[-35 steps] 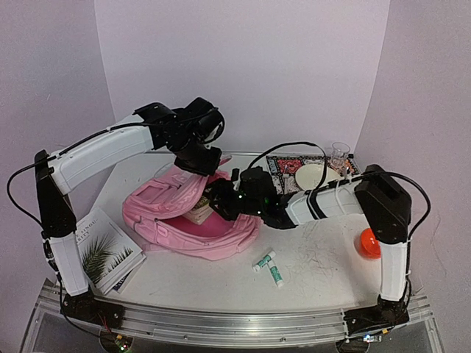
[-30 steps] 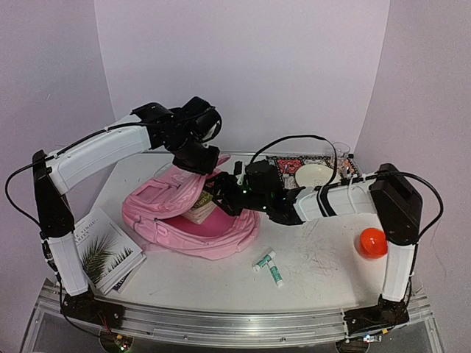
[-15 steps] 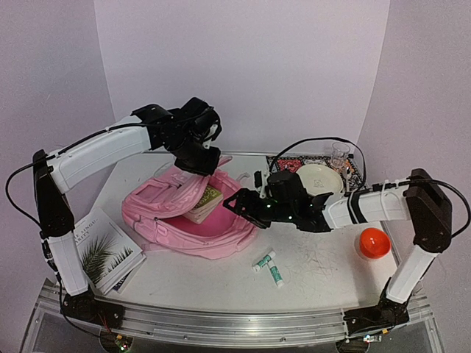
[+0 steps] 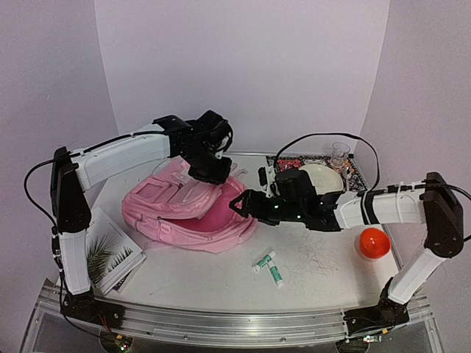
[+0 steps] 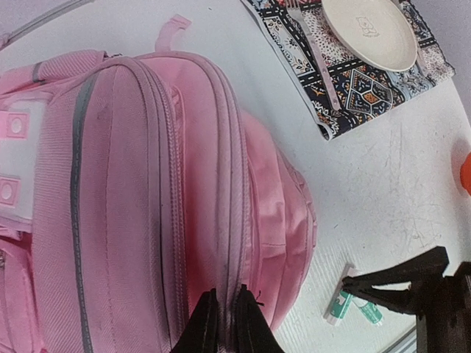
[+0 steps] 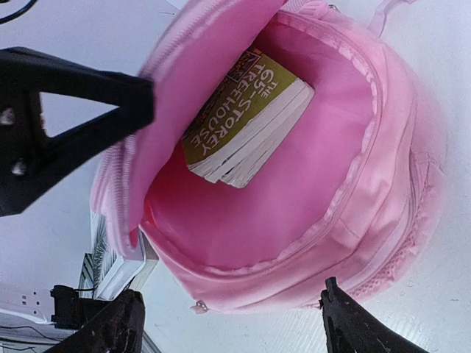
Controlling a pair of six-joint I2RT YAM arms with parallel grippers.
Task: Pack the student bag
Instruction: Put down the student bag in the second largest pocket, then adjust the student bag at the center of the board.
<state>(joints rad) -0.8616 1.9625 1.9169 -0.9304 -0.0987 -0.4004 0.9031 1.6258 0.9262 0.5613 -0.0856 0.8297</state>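
Observation:
The student bag (image 4: 165, 206) is a pink backpack lying in the middle of the table with its main compartment open toward the right. My left gripper (image 4: 215, 176) is shut on the zipper edge of the bag's top flap (image 5: 221, 243) and holds it up. My right gripper (image 4: 237, 203) is open and empty, just outside the bag's mouth. In the right wrist view a yellow-green paperback (image 6: 246, 121) lies inside the pink compartment (image 6: 294, 213). The flap hides the book in the top view.
A palm-leaf book (image 4: 107, 250) lies at the near left, beside the bag. Two green-white tubes (image 4: 268, 267) lie in front of the bag. An orange bowl (image 4: 373, 243) is at the right. A patterned mat (image 4: 283, 163) with a plate (image 4: 318, 175) and a glass (image 4: 339, 154) is behind.
My right gripper has pulled back out of the bag to the right, leaving the paperback inside. My left gripper moved slightly right and lower with the flap, which now covers the book from above.

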